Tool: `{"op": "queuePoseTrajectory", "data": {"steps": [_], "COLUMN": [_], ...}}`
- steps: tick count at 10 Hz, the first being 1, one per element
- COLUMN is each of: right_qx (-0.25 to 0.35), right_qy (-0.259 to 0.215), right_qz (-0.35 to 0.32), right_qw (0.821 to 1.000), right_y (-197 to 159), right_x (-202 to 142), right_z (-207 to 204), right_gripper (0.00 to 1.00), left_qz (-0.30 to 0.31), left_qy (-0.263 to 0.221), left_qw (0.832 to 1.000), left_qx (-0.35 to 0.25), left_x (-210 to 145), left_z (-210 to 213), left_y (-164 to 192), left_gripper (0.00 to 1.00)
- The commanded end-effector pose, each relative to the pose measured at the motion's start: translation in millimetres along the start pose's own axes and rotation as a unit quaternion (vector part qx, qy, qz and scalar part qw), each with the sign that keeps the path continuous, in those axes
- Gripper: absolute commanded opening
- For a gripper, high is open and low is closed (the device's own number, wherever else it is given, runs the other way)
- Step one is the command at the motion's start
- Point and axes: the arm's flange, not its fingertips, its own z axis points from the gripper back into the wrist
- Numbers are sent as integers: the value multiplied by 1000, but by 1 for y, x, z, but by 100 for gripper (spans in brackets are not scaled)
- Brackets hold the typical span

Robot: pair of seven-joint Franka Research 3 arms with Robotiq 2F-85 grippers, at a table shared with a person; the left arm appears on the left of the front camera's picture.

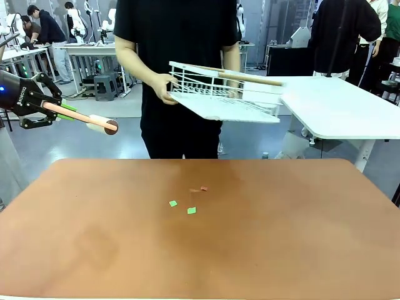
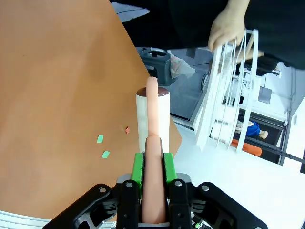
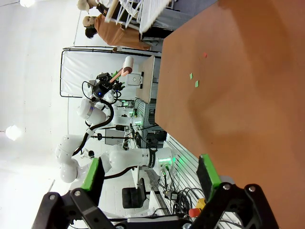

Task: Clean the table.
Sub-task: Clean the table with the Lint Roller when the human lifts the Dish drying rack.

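Smooth, matte, reddish-brown table (image 1: pixel 281 250) with rounded corners spans the foreground between both arms. Two small green paper scraps (image 1: pixel 173 203) and one red scrap (image 1: pixel 204 188) lie close together near its centre. The left gripper (image 1: pixel 65 111) is raised at the far left, its jaws clamped on the pink handle of a mallet with a white cylindrical head (image 1: pixel 100 123), which hangs clear of the surface. The right gripper (image 3: pixel 150 164) has its green pads spread wide with nothing between them. At the far side, a person's hand (image 1: pixel 164 87) holds a white wire rack (image 1: pixel 219 94) beside a white-topped table (image 1: pixel 337 106).
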Motion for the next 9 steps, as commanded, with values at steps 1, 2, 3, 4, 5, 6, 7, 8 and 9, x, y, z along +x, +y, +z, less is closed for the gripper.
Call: {"op": "queuePoseTrajectory", "data": {"steps": [1,2,3,4,5,6,7,8,9], "right_qx": [7,7,7,7,7,7,7,7,7], "right_qy": [-3,-3,-3,-3,-3,-3,-3,-3,-3], "right_qz": [7,7,7,7,7,7,7,7,7], "right_qw": [1000,1000,1000,1000,1000,1000,1000,1000,1000], "right_y": [2,2,2,2,2,2,2,2,2], "right_x": [-1,-1,-1,-1,-1,-1,-1,-1,-1], "right_z": [-1,-1,-1,-1,-1,-1,-1,-1,-1], "right_gripper": [100,100,100,100,100,100,100,100,100], "left_qz": [-81,-170,-249,-308,-360,-408,-414,-407,-404], "left_qy": [26,38,63,107,150,179,205,226,241], "left_qw": [996,983,959,930,899,866,858,856,854], "left_qx": [26,63,123,171,200,226,223,224,220], "left_x": [-7,-8,-8,-6,-4,-1,0,-2,-6], "left_z": [12,16,9,-8,-36,-64,-87,-99,-104], "left_y": [-21,-45,-69,-79,-73,-60,-53,-44,-35], "left_gripper": [21,21,21,21,21,21,21,21,21]}}
